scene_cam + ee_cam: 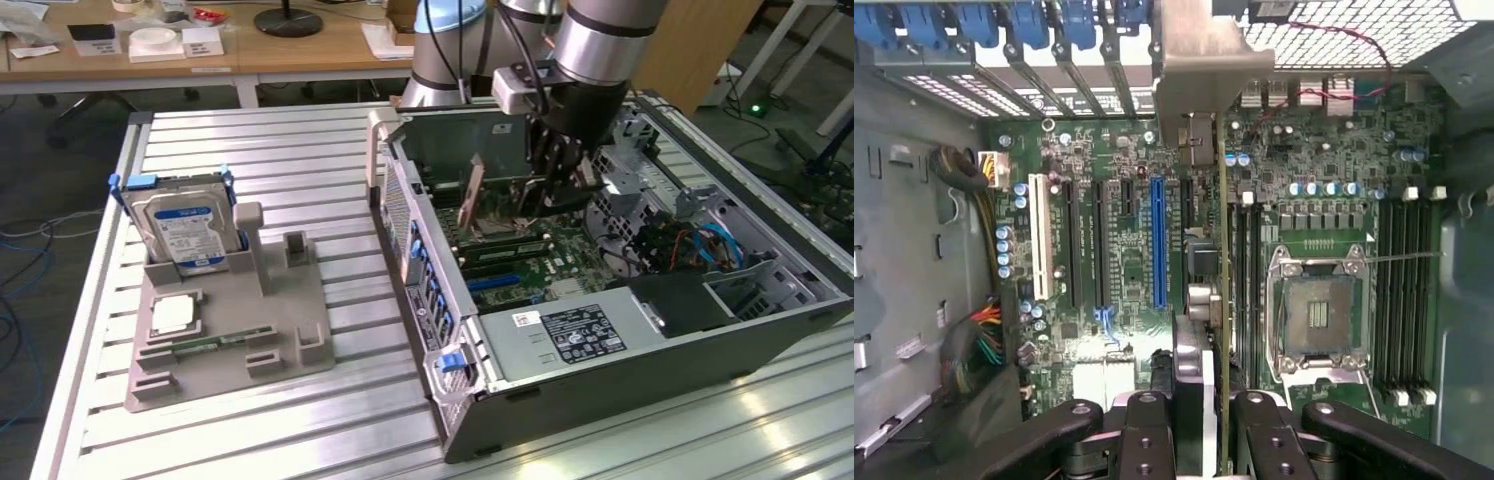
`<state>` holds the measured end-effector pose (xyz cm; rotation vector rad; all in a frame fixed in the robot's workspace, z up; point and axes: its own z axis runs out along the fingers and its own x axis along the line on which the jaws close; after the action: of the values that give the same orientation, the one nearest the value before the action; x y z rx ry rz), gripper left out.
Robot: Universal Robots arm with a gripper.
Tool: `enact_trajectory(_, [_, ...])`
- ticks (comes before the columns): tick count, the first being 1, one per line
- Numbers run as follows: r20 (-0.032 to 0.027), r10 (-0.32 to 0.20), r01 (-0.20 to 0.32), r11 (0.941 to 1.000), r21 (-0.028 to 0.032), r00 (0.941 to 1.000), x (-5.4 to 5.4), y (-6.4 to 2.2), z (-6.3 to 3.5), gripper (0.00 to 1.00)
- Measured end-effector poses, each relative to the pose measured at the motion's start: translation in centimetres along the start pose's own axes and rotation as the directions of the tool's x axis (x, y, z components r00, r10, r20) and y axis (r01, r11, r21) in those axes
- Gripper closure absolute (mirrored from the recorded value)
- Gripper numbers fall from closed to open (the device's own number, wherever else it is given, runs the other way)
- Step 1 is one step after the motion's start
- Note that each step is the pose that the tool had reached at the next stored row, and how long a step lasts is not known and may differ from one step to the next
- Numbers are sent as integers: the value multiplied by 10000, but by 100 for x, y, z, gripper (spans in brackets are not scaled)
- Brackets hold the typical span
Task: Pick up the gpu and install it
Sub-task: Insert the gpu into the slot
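Dark, thin gpu held edge-on inside the open computer case, clamped between the gripper's black fingers. Seen in the wrist view as a narrow vertical strip with a green-gold edge, long axis running from the fingers straight toward the case's rear wall. Pale metal bracket at the far end, pointing at the row of blue slot clips on that rear wall. Card standing upright over the green motherboard, just beside the blue expansion slot, between it and the empty CPU socket. Cannot tell whether the card's lower edge touches the board.

From the exterior view, arm reaching down into the case, gripper low among the components, gpu showing as a tilted copper-toned sliver near the case's rear panel.

Grey parts holder lying on the slatted aluminium table, well apart from the case, toward the exterior view's left. Silver hard drive with blue label upright in the holder's far end; small green memory stick lying flat in the holder, nearer the camera than the drive. Wooden desks beyond the table.
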<state>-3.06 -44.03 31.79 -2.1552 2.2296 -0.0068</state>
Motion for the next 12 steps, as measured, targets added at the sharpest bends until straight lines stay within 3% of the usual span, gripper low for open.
enact_trajectory(3, [13,-132,132,9999,65,9999,1,10,24,72])
enact_trajectory(12, [-8,153,-153,9998,92,9999,32,72,175,72])
